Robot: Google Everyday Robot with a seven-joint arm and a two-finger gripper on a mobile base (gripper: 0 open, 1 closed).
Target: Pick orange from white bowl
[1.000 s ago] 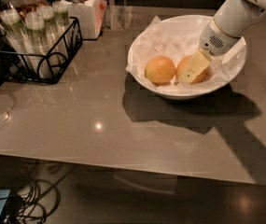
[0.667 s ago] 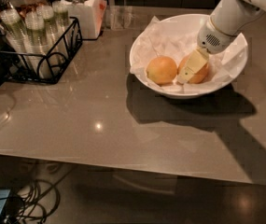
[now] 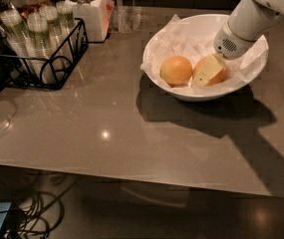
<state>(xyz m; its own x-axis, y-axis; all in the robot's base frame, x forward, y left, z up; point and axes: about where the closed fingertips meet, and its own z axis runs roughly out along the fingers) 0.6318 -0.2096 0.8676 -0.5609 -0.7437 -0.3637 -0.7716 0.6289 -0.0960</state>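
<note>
The white bowl [image 3: 181, 39], lined with crumpled white paper, stands at the back right of the table and holds two orange fruits. The orange [image 3: 223, 75], the somewhat oval one, lies on the right in the bowl. A rounder orange [image 3: 176, 69] lies touching it on the left. My gripper [image 3: 212, 68] reaches down from the upper right into the bowl and is still open around the orange. One pale finger [image 3: 207, 73] lies across the orange's front. The other finger is hidden behind the fruit. The orange still rests in the bowl.
A black wire basket [image 3: 57, 63] with several green-capped bottles stands at the back left. A lidded white jar [image 3: 89, 9] and a clear glass [image 3: 130, 16] stand at the back, left of the bowl. The table's front edge runs across the lower part, with cables [image 3: 37, 213] on the floor below.
The gripper has stayed at the right-hand orange in the bowl. Its front finger has slid slightly across the fruit. Both oranges and the bowl have shifted slightly to the right.
</note>
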